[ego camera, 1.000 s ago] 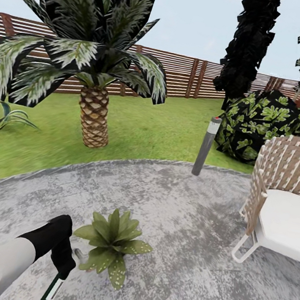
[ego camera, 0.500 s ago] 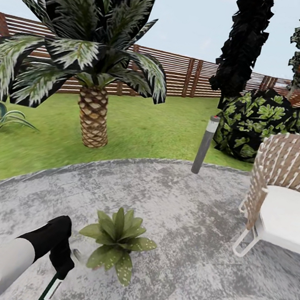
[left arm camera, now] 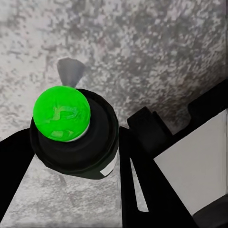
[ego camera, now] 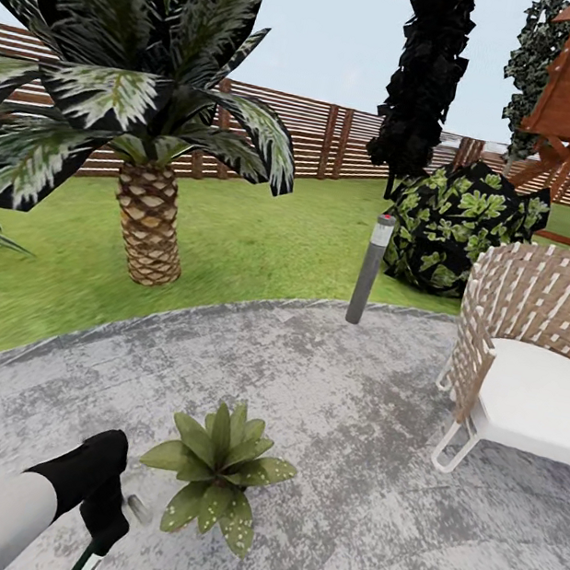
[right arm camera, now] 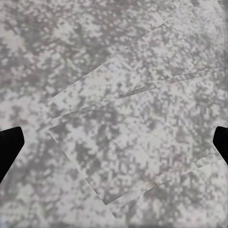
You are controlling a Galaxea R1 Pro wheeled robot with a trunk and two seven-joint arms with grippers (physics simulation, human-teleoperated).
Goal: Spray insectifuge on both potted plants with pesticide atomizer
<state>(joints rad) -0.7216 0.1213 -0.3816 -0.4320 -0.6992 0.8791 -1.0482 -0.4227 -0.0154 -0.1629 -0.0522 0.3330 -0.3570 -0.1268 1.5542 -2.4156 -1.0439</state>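
Left gripper [left arm camera: 76, 156] clamped round pesticide atomizer [left arm camera: 71, 135], fingers [left arm camera: 142, 137] flanking bottle. Potted plant [ego camera: 215, 469] at twelve o'clock. Right gripper [right arm camera: 114, 142] fingertips spread wide, holding nothing.

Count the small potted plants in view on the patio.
1. The potted plant sits on the grey patio, just beside the left hand. A second one may lie outside the view.
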